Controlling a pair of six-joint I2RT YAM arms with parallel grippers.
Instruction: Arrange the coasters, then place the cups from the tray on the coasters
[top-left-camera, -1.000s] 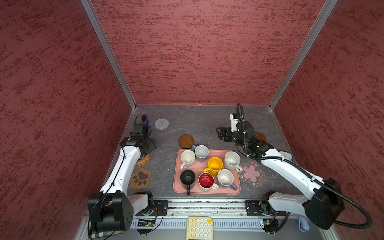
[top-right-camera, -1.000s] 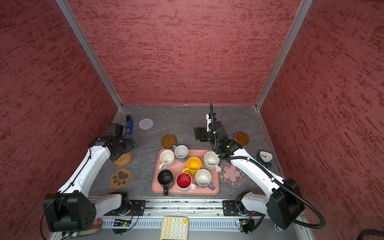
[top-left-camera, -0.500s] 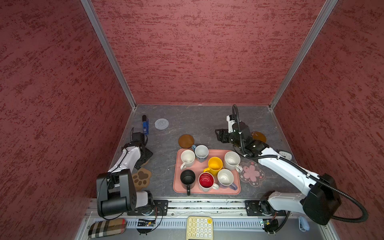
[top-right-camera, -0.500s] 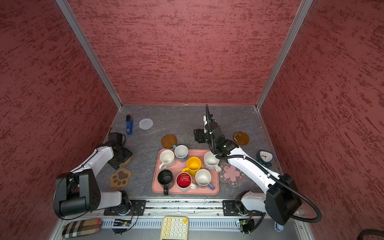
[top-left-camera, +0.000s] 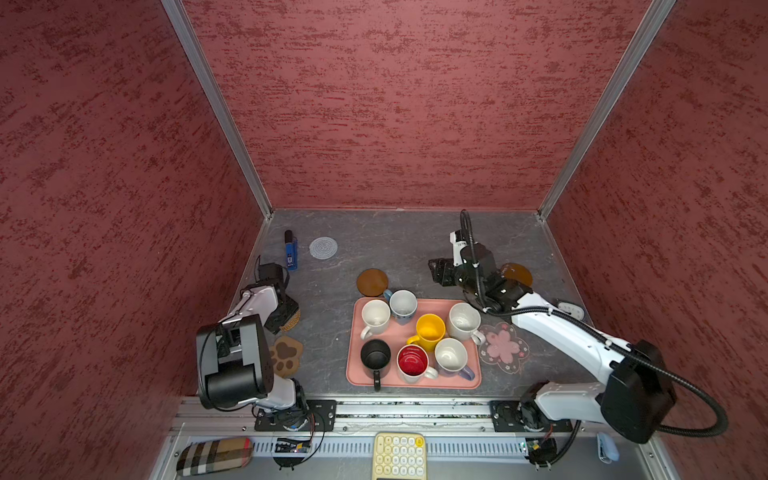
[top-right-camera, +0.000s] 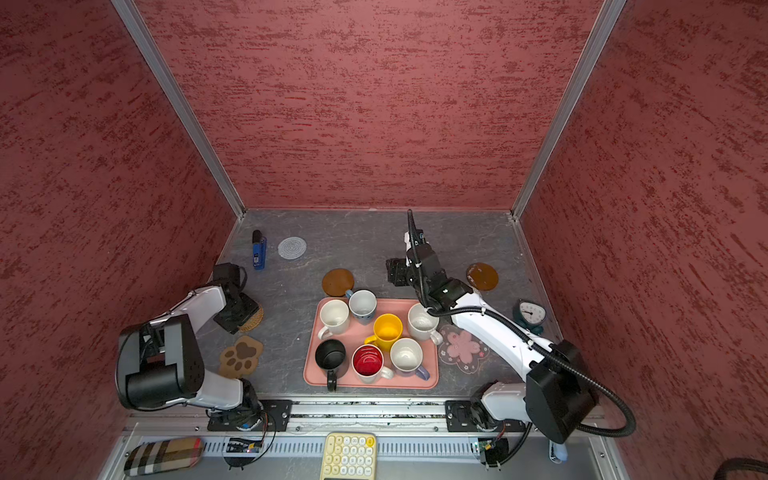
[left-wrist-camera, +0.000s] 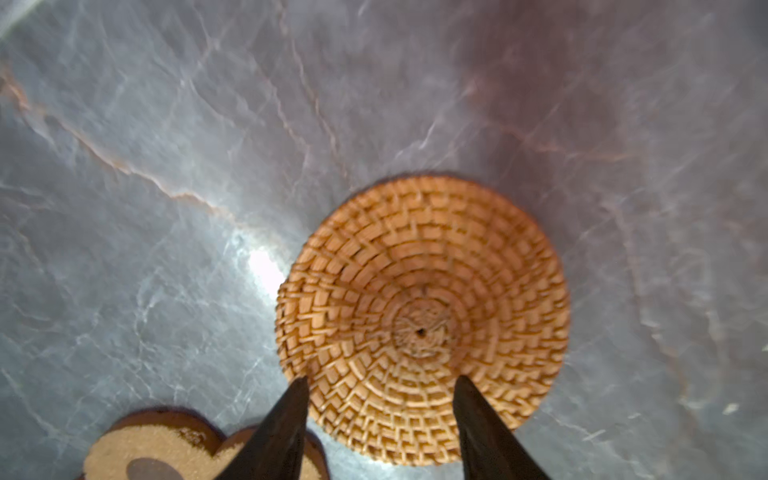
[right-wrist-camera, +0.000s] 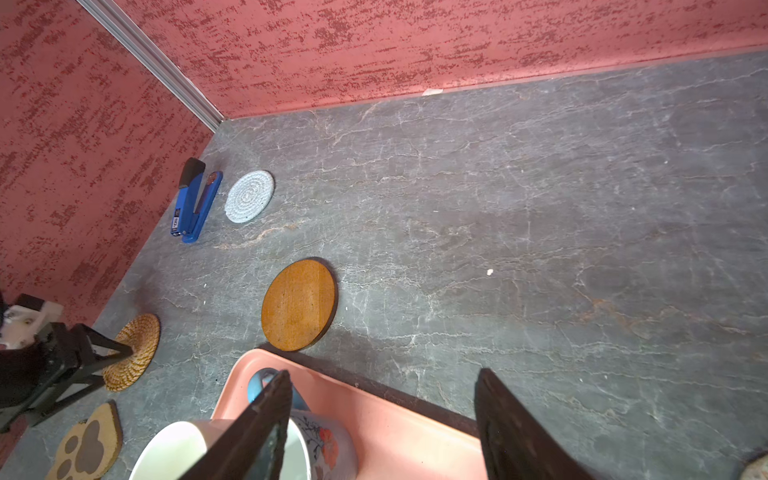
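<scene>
Seven cups stand on the tray (top-left-camera: 432, 383), none on a coaster. Nearest in both top views are the black cup (top-left-camera: 375, 354), the red-lined white cup (top-left-camera: 412, 360) and the lavender cup (top-left-camera: 451, 355). Behind them the yellow cup (top-left-camera: 430, 328) sits between the left-hand white cup (top-left-camera: 375, 316) and the right-hand white cup (top-left-camera: 464, 321), with the blue cup (top-left-camera: 403, 303) at the far rim. The paw coaster (top-left-camera: 286, 353) lies left of the tray, and the flower coaster (top-left-camera: 503, 347) lies just beside its right rim.

A little farther, the left gripper (left-wrist-camera: 381, 380) is low over the wicker coaster (left-wrist-camera: 422, 316), which lies flat on the table. Its jaws are parted, both tips over the coaster's near edge with nothing pinched; whether they touch it I cannot tell. The right gripper (right-wrist-camera: 383, 371) hovers above the tray's far rim, jaws spread wide and empty, one finger over the blue cup.

Beyond the tray, one brown disc (top-left-camera: 372, 282) lies just past the far rim and the other brown disc (top-right-camera: 482, 276) lies beside the right arm. Farthest, the grey woven coaster (top-left-camera: 323, 247) lies near a blue stapler (top-left-camera: 291, 253)
</scene>
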